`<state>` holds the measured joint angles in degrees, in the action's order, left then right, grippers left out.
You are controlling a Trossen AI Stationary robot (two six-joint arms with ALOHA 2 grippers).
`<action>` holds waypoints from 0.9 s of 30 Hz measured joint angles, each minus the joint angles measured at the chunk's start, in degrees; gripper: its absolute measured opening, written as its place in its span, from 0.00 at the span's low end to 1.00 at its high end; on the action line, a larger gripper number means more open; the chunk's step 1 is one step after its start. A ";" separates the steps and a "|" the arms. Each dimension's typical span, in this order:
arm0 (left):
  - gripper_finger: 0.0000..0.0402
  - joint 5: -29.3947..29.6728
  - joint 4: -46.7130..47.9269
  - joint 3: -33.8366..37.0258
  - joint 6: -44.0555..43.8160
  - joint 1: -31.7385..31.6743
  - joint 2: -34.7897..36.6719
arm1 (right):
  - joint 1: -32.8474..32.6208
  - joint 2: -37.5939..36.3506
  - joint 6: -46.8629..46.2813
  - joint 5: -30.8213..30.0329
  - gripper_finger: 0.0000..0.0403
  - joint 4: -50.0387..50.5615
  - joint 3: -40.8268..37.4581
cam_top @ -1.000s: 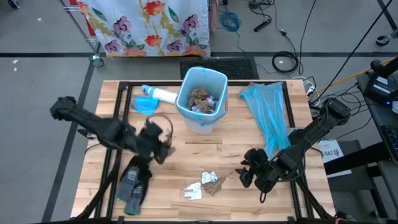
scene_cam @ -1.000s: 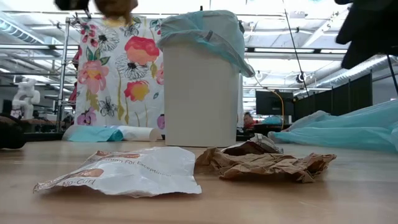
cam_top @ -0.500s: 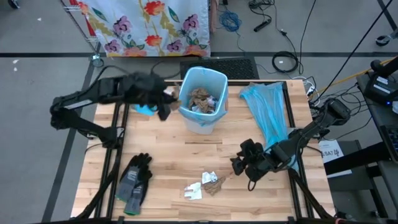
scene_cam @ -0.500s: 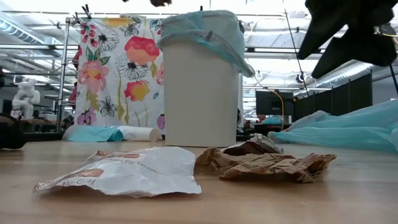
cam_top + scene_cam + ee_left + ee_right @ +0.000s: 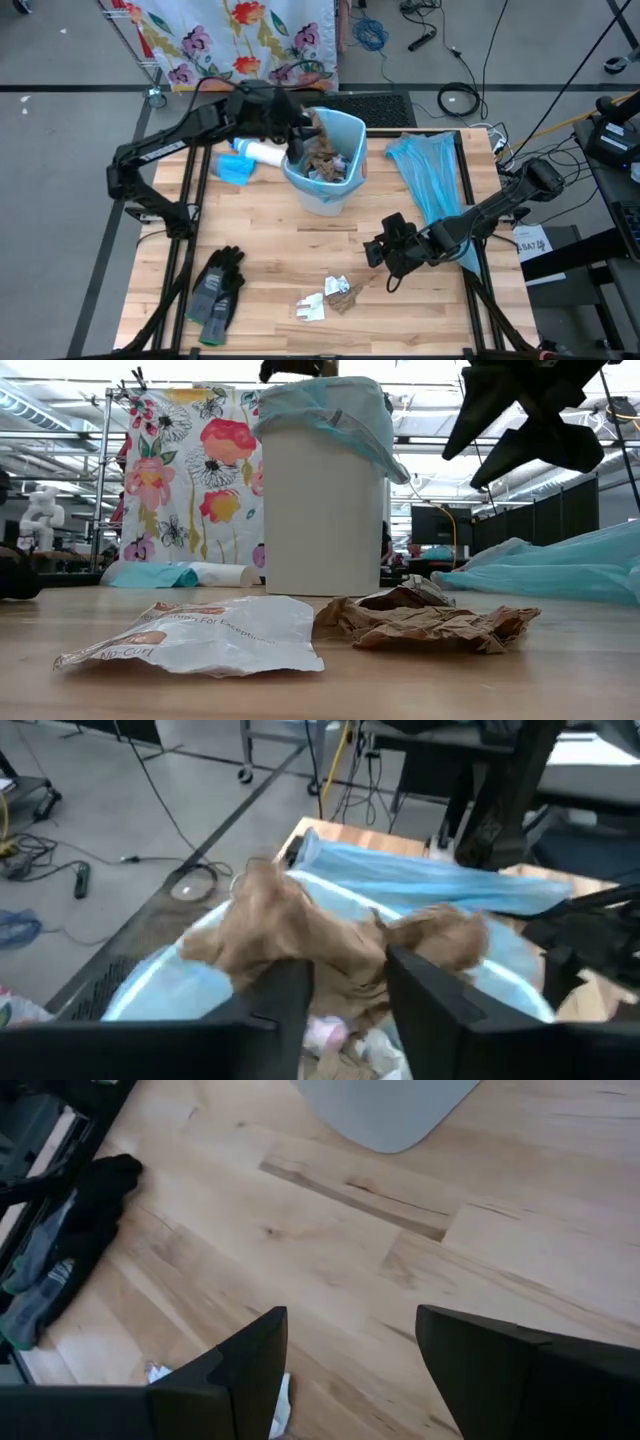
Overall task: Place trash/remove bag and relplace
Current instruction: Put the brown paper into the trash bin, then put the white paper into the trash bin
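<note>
From above, your left gripper (image 5: 298, 128) hangs over the far-left rim of the bin (image 5: 325, 160), which already holds trash; your right gripper (image 5: 378, 250) hovers above the tabletop (image 5: 270, 240), near the loose trash (image 5: 335, 293) at the near edge.

At table height, a brown wad (image 5: 430, 622) and a white wrapper (image 5: 205, 635) lie before the bin.

Your left wrist view shows fingers (image 5: 280, 1010) apart around a brown paper wad (image 5: 300, 925), though whether they grip it you cannot tell.

Your right wrist view shows fingers (image 5: 245, 1370) spread wide, holding nothing.
</note>
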<state>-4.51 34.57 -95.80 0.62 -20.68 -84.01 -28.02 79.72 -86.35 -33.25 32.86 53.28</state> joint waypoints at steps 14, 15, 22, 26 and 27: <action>0.46 0.02 6.70 -0.05 -1.81 2.36 0.78 | 0.08 0.02 1.50 0.04 0.53 -0.53 0.00; 0.46 -0.02 8.35 -0.05 -1.81 2.73 1.33 | 0.08 0.02 1.93 0.01 0.53 -0.56 0.00; 0.46 -2.36 22.31 -0.05 -4.80 5.62 6.68 | 0.08 0.02 8.44 0.26 0.53 -3.59 0.00; 0.46 -2.01 24.32 0.34 -7.39 9.85 9.49 | 0.08 0.02 15.25 0.47 0.53 -8.86 0.00; 0.46 -1.32 24.23 0.97 -8.33 11.55 10.10 | 0.02 0.02 17.41 0.50 0.53 -10.49 0.00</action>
<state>-5.84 58.80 -94.83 -7.72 -9.13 -73.91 -28.00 79.74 -68.94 -32.75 22.38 53.28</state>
